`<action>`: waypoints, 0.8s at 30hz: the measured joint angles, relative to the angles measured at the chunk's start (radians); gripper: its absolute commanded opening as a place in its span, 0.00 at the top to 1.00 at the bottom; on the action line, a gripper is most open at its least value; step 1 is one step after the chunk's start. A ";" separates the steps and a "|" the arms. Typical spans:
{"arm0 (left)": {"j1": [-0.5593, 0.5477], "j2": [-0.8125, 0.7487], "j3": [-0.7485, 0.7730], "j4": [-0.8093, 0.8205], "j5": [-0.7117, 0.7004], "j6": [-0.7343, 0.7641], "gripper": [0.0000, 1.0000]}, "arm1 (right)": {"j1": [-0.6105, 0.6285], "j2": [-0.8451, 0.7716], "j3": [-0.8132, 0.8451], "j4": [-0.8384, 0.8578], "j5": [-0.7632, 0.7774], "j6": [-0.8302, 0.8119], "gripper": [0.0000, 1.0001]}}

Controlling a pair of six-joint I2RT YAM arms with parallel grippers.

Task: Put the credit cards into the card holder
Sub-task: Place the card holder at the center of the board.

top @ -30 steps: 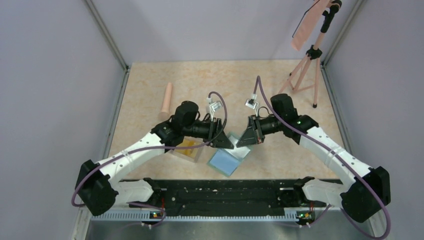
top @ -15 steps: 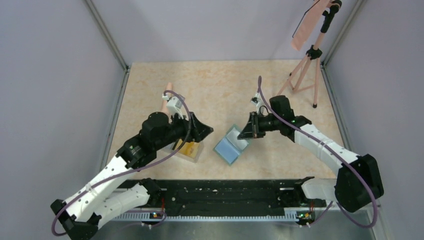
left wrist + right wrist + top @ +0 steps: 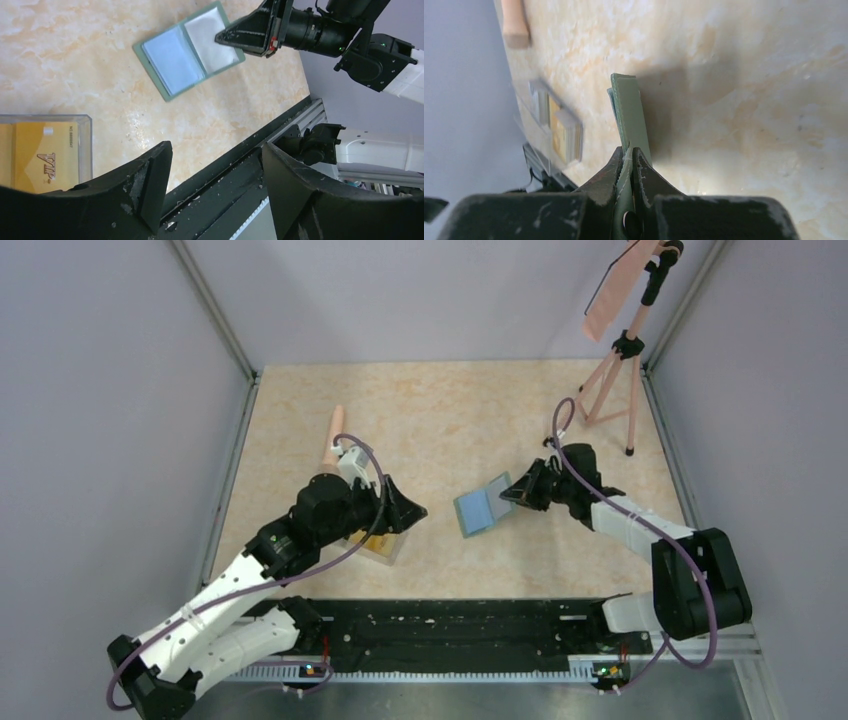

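The card holder (image 3: 480, 508) is held open above the table, green cover down and pale blue pocket pages up; it also shows in the left wrist view (image 3: 187, 52). My right gripper (image 3: 515, 494) is shut on its right edge, pinching the green flap (image 3: 629, 117) by the snap tab. Yellow-orange credit cards (image 3: 380, 537) sit in a clear plastic box (image 3: 85, 125) to the left. My left gripper (image 3: 412, 510) hovers open by that box, holding nothing; its fingers (image 3: 150, 185) frame the table's near edge.
A peach cylinder (image 3: 333, 435) lies at the back left, also seen in the right wrist view (image 3: 514, 20). A pink tripod (image 3: 615, 375) stands at the back right. A black rail (image 3: 450, 625) runs along the near edge. Grey walls close both sides.
My left gripper let go of the card holder, opened and drew back left over the clear box. My right gripper pulled the open card holder to the right and farther back.
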 measured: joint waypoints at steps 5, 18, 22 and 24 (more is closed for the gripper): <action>0.000 0.004 -0.024 0.011 0.018 -0.033 0.29 | -0.013 0.000 0.000 0.047 0.105 0.052 1.00; 0.000 0.034 -0.030 -0.043 -0.002 -0.035 0.27 | -0.016 0.081 0.034 -0.170 0.226 -0.103 0.32; 0.002 0.084 0.003 -0.106 -0.021 -0.016 0.26 | -0.017 0.081 0.125 -0.293 0.325 -0.200 0.22; 0.006 0.109 0.024 -0.133 -0.034 -0.008 0.26 | -0.017 0.081 0.172 -0.338 0.372 -0.244 0.21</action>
